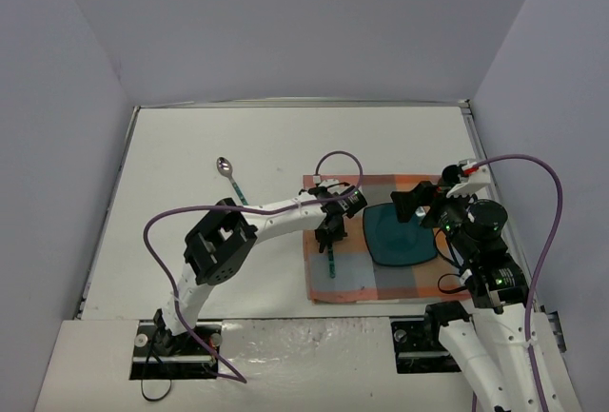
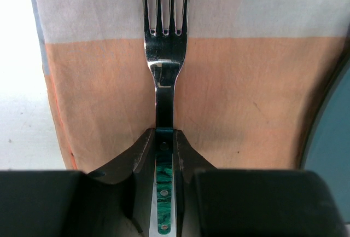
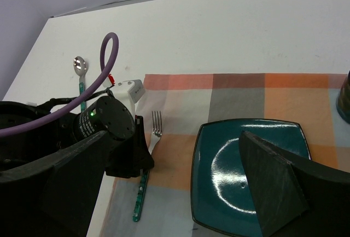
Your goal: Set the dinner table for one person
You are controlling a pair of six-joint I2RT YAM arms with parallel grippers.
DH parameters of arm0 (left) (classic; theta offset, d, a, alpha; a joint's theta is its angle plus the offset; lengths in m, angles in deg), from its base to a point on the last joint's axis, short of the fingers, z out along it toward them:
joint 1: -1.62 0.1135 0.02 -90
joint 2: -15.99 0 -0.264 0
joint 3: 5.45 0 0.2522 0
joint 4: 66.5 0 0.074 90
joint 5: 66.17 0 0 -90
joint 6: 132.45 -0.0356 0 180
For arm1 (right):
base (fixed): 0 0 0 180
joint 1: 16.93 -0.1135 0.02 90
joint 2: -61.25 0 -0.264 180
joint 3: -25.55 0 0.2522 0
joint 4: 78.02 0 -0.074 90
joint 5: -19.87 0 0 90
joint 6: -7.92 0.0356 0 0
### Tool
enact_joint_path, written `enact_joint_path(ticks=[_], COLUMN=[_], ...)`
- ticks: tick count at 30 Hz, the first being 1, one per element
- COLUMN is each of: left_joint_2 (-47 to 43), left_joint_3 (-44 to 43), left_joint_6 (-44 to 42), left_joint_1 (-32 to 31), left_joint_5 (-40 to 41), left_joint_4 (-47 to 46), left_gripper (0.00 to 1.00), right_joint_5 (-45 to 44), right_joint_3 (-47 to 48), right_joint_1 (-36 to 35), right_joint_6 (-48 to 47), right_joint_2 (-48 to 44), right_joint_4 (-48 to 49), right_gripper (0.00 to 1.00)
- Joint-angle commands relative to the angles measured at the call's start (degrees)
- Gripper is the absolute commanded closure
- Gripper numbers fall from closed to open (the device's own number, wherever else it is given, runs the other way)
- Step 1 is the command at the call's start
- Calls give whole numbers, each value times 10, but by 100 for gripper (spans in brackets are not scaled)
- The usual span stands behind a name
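Note:
The white dinner table (image 1: 190,146) carries an orange-and-grey plaid cloth (image 1: 362,284) with a square teal plate (image 1: 400,241) on it. A fork (image 2: 164,56) with a green handle lies on the cloth left of the plate, tines pointing away. My left gripper (image 2: 164,134) is shut on the fork's handle, low over the cloth (image 2: 246,94). It also shows in the top view (image 1: 330,231). My right gripper (image 1: 419,205) is open and empty, hovering above the plate (image 3: 219,166). A green-handled spoon (image 1: 226,172) lies on the bare table far left of the cloth.
White walls close the table on the far, left and right sides. A dark rounded thing (image 3: 344,97) shows at the cloth's right edge, mostly cut off. My left arm (image 1: 276,214) stretches across from the left base to the cloth.

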Motion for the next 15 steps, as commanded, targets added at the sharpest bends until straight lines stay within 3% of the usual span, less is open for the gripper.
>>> enact_joint_path(ticks=[1,15], left_joint_2=[-54,-46], left_joint_3=[5,17], left_joint_6=[22,21], left_joint_1=[-15,-17], left_joint_5=[11,1], left_joint_4=[25,23], left_gripper=[100,100], right_joint_5=[-8,-11], right_joint_3=[19,12], right_joint_1=[-4,-4], right_joint_6=[-8,-7], right_joint_2=[7,3], right_joint_4=[30,29], right_gripper=[0,0])
